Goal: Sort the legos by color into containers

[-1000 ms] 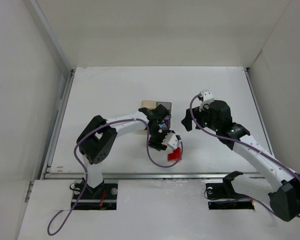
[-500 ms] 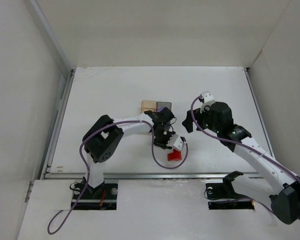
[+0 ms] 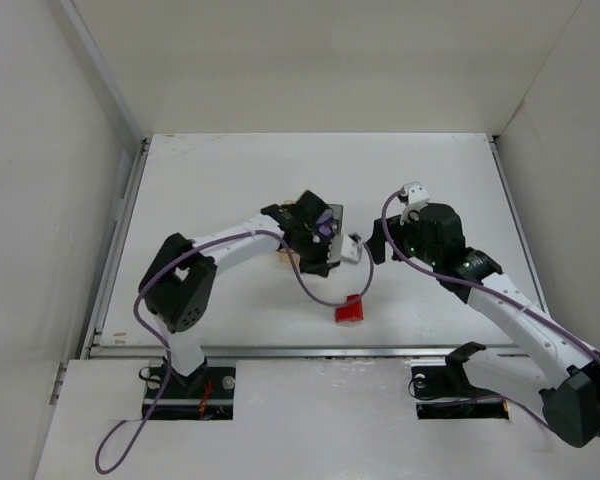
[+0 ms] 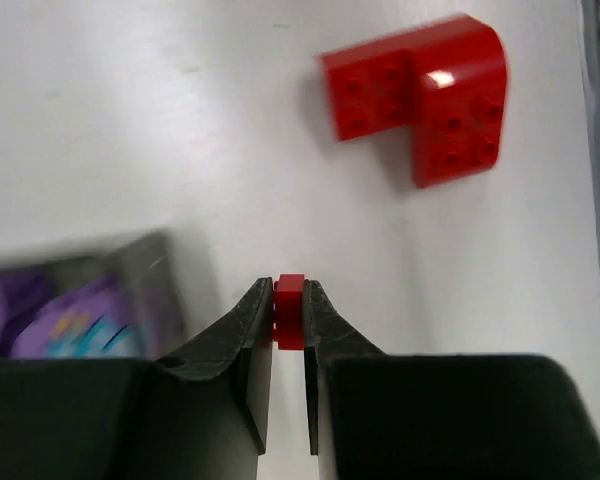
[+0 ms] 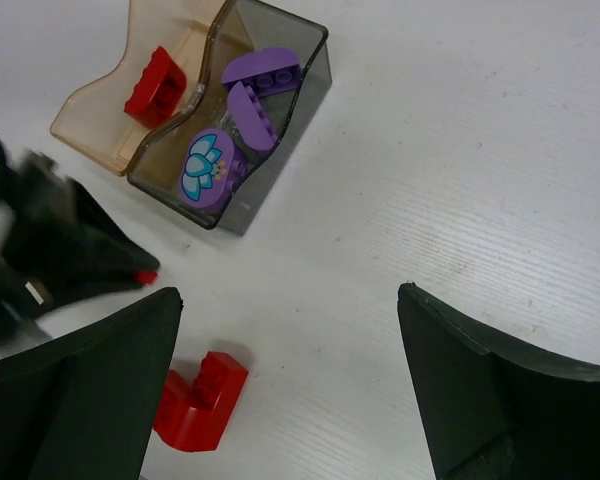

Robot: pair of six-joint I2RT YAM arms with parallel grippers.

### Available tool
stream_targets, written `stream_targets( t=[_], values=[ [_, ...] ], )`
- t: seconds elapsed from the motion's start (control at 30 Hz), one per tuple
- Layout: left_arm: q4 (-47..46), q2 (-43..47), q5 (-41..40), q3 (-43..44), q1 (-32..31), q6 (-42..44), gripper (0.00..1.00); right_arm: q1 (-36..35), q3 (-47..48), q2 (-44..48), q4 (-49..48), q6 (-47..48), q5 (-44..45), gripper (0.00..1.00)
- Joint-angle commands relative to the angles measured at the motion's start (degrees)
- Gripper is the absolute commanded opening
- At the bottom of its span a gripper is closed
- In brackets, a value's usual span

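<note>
**Red brick on a knife-edge:** The left jaws are clamped on a tiny red brick (image 4: 290, 318). They pinch it at their very tips above the counter (image 4: 130, 120), just beside two bins that stand touching side by side. The orange-tan bin (image 5: 90, 125) holds one red brick (image 5: 154, 86). The smoky grey bin (image 5: 280, 140) next to it holds purple bricks (image 5: 263, 68) and a round purple piece printed with a flower (image 5: 204, 166).

The main hazard is the shallow grip. So little of the brick sits between the jaw tips that a jolt or slight twist could flick it loose onto the counter. A second risk is the shared wall: a release slightly off line would likely drop the red brick among the purple ones. The bins also look light, and the left arm (image 3: 235, 250) crowds over them in the overhead view, so a brush from the wrist could shove them.

Nearer the robot, an L-shaped red brick (image 3: 349, 311) lies loose on the counter, apart from both bins and not yet sorted. At right, the right jaws stand wide apart, holding nothing, and hover near the grey bin.
</note>
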State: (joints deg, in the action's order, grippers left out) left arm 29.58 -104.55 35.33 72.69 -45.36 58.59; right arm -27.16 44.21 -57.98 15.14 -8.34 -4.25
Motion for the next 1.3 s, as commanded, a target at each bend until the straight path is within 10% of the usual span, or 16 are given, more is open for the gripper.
stream_targets(
  t=[0.0, 0.17, 0.33, 0.53, 0.8, 1.27],
  values=[
    [-4.1, 10.1, 6.0, 3.7, 5.5, -17.1, 0.00, -1.9, 3.1, 1.4, 0.6, -3.9, 6.2, 0.94],
    [-21.5, 16.2, -4.4, -2.4, 12.7, -43.4, 0.00, -2.5, 2.6, -0.4, 1.9, -8.5, 8.5, 0.94],
    [-27.7, 15.7, -14.7, -6.1, 15.1, -46.4, 0.00, -3.2, 1.9, -1.5, 1.4, -9.9, 6.4, 0.94],
    [-31.3, 13.7, -16.6, -9.1, 16.2, -43.0, 0.10, -3.7, 3.3, -3.4, 2.0, -9.4, 6.4, 0.95],
    [-29.6, 12.5, -16.0, -9.1, 16.7, -39.9, 0.65, -5.5, 4.4, -7.0, 6.4, -8.9, 2.8, 0.97],
    [-13.9, 18.9, -2.3, -8.0, 10.2, -15.9, 0.69, -6.2, -3.5, -9.5, 6.1, -19.6, -10.2, 0.98]
  ],
)
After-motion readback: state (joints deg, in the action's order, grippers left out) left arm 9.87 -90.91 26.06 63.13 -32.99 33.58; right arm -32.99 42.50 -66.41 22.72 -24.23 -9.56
